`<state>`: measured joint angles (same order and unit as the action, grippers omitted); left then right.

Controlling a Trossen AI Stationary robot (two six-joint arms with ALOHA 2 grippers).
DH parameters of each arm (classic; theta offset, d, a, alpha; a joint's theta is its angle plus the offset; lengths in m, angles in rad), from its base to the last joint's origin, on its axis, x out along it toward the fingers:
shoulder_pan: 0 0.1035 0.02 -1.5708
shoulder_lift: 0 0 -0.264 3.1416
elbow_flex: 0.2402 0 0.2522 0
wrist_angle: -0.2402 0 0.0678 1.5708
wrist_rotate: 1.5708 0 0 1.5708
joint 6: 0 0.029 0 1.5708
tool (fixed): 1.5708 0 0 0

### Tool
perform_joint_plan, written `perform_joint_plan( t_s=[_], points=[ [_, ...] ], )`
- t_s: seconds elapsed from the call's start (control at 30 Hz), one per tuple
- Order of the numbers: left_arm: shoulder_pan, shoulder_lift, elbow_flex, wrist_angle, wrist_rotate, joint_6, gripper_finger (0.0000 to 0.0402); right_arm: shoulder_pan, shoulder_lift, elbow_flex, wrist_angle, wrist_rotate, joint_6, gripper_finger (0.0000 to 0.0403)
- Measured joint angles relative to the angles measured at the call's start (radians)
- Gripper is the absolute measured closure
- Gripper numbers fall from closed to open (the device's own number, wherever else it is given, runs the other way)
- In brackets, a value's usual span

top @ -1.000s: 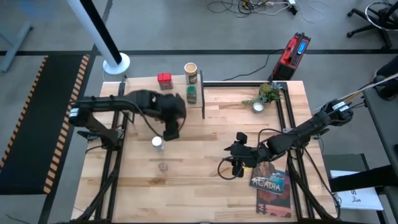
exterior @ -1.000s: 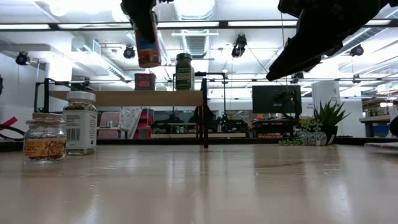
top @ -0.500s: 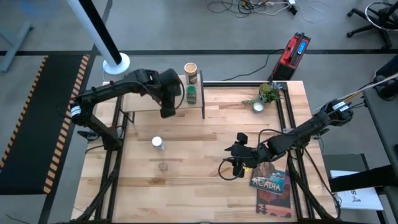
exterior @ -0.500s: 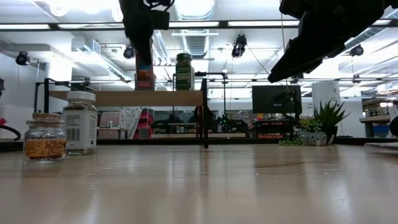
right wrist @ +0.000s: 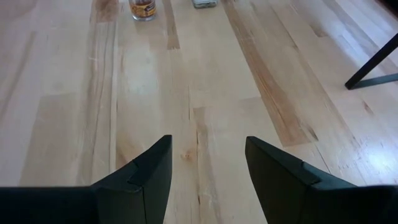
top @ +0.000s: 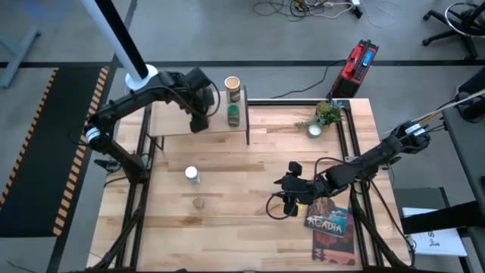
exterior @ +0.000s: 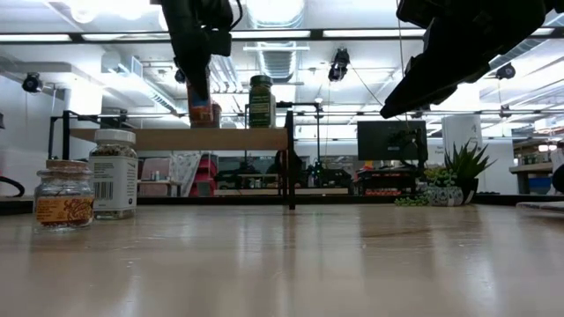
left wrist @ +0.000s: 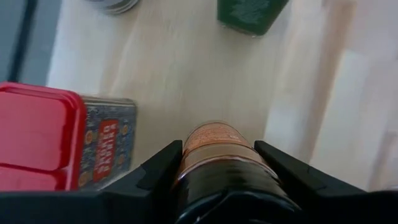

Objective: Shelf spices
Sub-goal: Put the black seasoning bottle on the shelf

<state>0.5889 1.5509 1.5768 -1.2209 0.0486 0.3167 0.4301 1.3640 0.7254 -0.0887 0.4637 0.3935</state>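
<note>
My left gripper [top: 198, 121] is shut on a dark-capped brown jar [left wrist: 214, 155] over the shelf [top: 170, 125]; in the low view the jar [exterior: 203, 113] hangs close to the shelf top [exterior: 229, 138]. Whether it touches the top I cannot tell. On the shelf stand a red tin [left wrist: 37, 143], a green-lidded jar [top: 233, 115] and a tan canister [top: 233, 87]. A white-capped jar [top: 192, 174] and a small clear jar [top: 198, 202] stand on the table. My right gripper [right wrist: 208, 168] hovers open over the table near the book. My left gripper pinches the brown jar between its two fingers [left wrist: 158, 171], one on each side of the upper body just below the dark cap. The fingers come from above, pointing down. The jar hangs upright below them, its labelled body [left wrist: 214, 140] beside the red tin.
A potted plant [top: 324, 115] stands at the table's far right. The "Acadia" book [top: 327, 224] lies near the right front. Bare shelf top lies between the red tin and the green-lidded jar [left wrist: 252, 12].
My left gripper has carried the brown jar toward the table's far edge, from above the table beside the white-capped jar to over the shelf. There it has lowered the jar close to the shelf top. The jar has stayed upright.
</note>
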Motion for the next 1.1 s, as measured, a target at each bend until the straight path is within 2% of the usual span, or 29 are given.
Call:
perform_joint_plan(
  t_s=[0.13, 0.5, 1.1],
  points=[
    [0.036, 0.002, -0.001, 0.000, 0.098, 0.010, 0.0226, 0.000, 0.000, 0.000, 0.003, 0.000, 0.000, 0.0222],
    [0.062, 0.076, 0.003, -0.025, 0.102, 0.066, 0.0224, 0.000, 0.000, -0.001, 0.013, 0.000, 0.000, 0.0222],
    [0.064, 0.076, 0.016, 0.001, 0.092, 0.244, 0.0219, 0.000, 0.000, -0.014, 0.023, 0.001, -0.003, 0.0222]
  ],
)
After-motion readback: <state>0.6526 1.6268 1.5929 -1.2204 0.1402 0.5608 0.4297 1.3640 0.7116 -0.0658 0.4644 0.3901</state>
